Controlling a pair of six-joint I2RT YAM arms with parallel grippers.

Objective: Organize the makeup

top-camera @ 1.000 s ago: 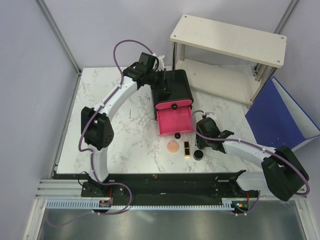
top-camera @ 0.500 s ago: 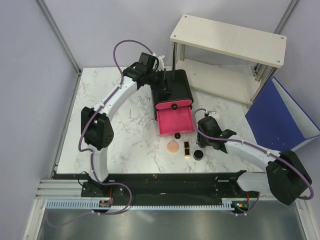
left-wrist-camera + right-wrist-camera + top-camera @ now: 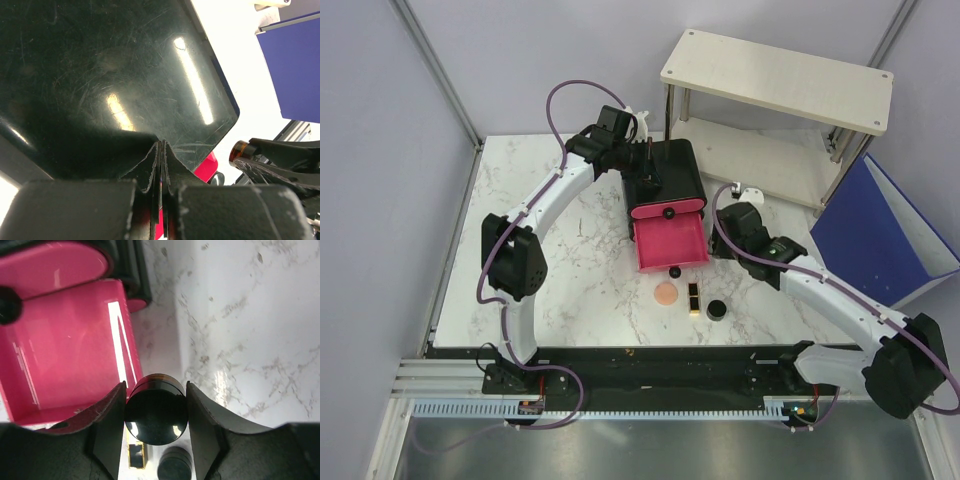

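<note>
The right gripper, clamped on a black jar, hangs beside the pink drawer wall (left gripper pinched shut), so a release here could miss.

No legible text, label, brand, number or sign on any surface in view.

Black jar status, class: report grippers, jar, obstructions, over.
Left gripper shut, tips on black box. Right gripper shut on black jar, beside open pink drawer. Nothing between jar and drawer.
</note>
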